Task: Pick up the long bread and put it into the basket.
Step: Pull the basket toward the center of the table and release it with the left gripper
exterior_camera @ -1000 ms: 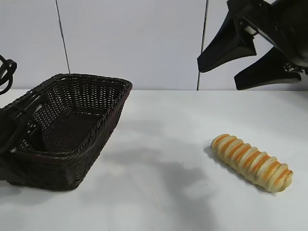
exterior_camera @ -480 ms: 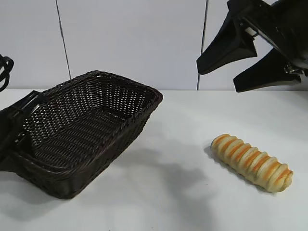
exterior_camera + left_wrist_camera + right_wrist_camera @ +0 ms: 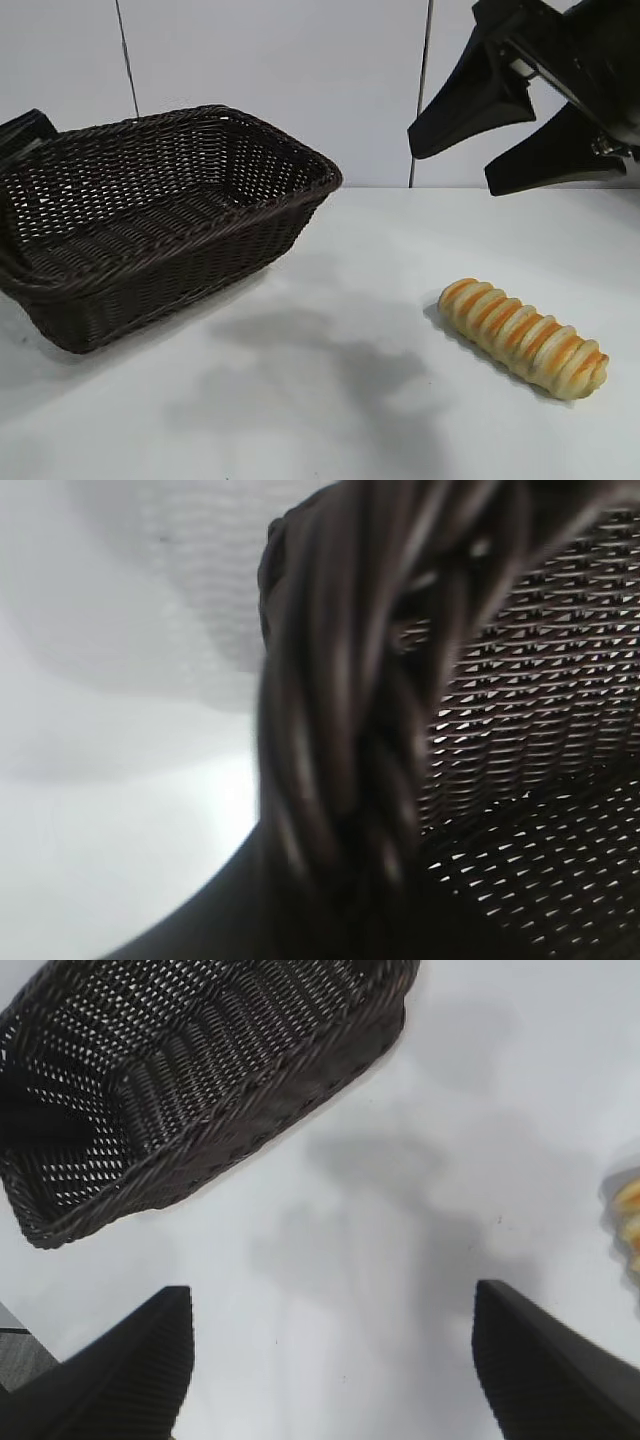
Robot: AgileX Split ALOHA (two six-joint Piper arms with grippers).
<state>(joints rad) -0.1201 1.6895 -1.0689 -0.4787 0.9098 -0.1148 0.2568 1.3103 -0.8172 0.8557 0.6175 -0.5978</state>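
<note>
Lying on the tabletop point(image 3: 330, 420), the long bread point(image 3: 523, 337) showed cream-and-orange spiral ridges; the right gripper point(image 3: 500, 125) hung spread above; the left gripper's state was indeterminate.

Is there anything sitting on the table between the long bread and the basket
Nothing visible does. Only bare table lies between the long bread and the basket; the open right gripper hangs above.

From my exterior view, the dark brown woven wicker basket point(image 3: 170, 215) hides the left gripper. My left wrist view gives me its blurred braided rim point(image 3: 350, 700). My right wrist view crops the striped cream-and-orange long bread point(image 3: 629, 1222).
</note>
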